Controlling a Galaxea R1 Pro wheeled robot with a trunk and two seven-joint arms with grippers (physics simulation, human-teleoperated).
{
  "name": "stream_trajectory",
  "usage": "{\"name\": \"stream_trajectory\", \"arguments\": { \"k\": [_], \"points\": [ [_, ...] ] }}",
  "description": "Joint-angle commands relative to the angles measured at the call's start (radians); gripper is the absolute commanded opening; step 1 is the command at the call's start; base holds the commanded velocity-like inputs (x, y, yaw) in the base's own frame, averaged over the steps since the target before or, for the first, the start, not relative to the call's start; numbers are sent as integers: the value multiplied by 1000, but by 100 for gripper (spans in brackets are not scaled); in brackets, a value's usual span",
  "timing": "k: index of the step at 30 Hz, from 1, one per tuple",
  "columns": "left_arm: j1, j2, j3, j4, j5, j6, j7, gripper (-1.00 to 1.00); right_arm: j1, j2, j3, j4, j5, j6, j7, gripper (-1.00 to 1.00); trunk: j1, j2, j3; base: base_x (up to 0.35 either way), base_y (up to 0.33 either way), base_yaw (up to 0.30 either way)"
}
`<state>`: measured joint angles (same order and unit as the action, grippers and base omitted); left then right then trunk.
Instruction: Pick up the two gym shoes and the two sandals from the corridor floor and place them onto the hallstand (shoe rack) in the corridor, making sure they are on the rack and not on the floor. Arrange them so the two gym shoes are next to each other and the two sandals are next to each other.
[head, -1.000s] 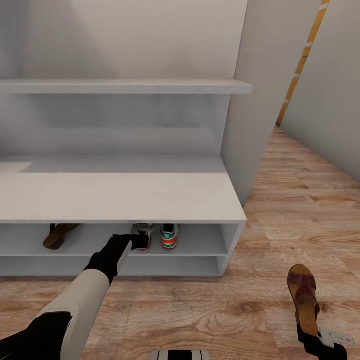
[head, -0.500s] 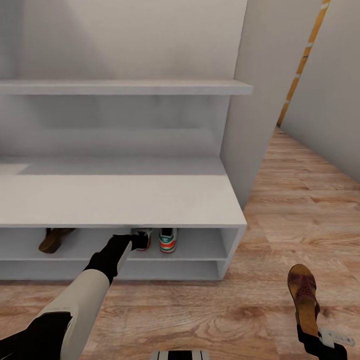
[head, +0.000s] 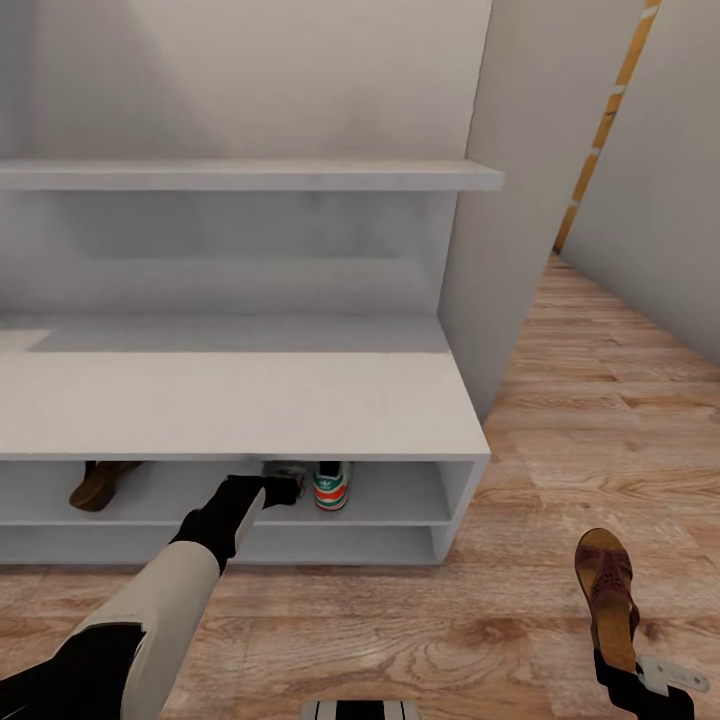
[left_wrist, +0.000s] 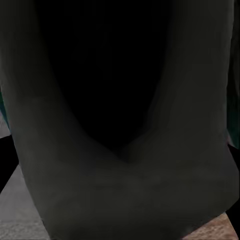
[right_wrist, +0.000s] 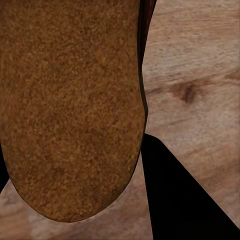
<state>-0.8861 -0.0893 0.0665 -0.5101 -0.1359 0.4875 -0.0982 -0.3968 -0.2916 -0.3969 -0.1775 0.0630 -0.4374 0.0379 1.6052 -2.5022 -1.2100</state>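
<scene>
The white hallstand (head: 240, 400) has two open shelf levels under its bench top. On the upper level one gym shoe (head: 331, 484) stands heel-out. Just beside it is the second gym shoe (head: 283, 473), with my left gripper (head: 272, 490) shut on its heel; the left wrist view is dark with the shoe (left_wrist: 120, 175) pressed close. One brown sandal (head: 98, 481) lies on the same level, far to the left. My right gripper (head: 640, 678) is shut on the heel of the other sandal (head: 606, 590), held over the corridor floor (head: 420, 630); its tan insole (right_wrist: 70, 110) looms large in the right wrist view.
A long floating shelf (head: 250, 175) hangs above the bench top. A white wall panel (head: 500, 250) stands at the hallstand's right end. Wood floor stretches away to the right past it, with an orange-edged wall (head: 600, 130) behind. The lower shelf level (head: 330, 545) holds nothing.
The whole view has shifted, so the bench top now hides more of the shelf. My left gripper and its gym shoe sit slightly deeper under the top. The right arm and sandal are unchanged.
</scene>
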Motion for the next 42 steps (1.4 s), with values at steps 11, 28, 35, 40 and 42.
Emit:
{"name": "stream_trajectory", "arguments": {
  "k": [11,28,35,40,42],
  "points": [
    [-1,1,7,1,-10,5,-8,100,-1,0,-8,1,3,-3,5,-100,0,0,-1,-22,0,0],
    [-1,9,9,1,-10,5,-8,100,-1,0,-8,1,4,-3,5,-100,0,0,-1,-327,2,0],
    [76,53,21,-7,2,-63,-17,100,-1,0,-8,1,4,-3,5,-100,0,0,-1,-339,67,0],
    [253,130,41,-4,40,-227,-59,100,-1,0,-8,2,4,-3,4,-100,0,0,-1,-224,49,0],
    [284,141,42,-4,43,-248,-80,100,-1,0,-8,2,4,-3,4,-100,0,0,-1,-62,12,0]
  ]
}}
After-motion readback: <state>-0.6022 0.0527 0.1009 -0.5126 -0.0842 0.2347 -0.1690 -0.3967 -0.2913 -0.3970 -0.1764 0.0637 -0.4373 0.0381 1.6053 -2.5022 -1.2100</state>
